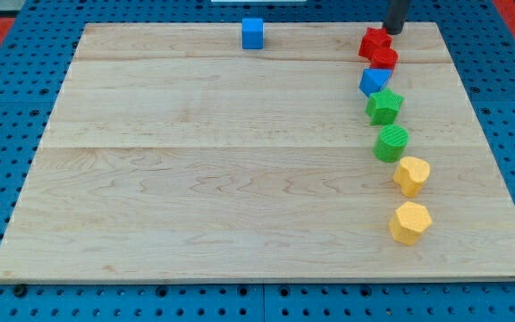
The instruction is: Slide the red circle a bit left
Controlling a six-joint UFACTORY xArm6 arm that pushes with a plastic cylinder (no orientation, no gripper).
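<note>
Red circle (384, 59) sits squat between red star (374, 42) and blue block (375, 81)

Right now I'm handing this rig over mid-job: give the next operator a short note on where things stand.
My tip is at the board's top right edge, just up and right of the red star, apparently not touching it.
The red circle sits directly below the star, touching it, at the head of a column along the view's right: blue block, two green blocks, two yellow blocks.
A blue cube stands alone at the top centre.
Done: nothing visible yet.
Left: get the tip to the circle's right side and push it slightly left.
</note>
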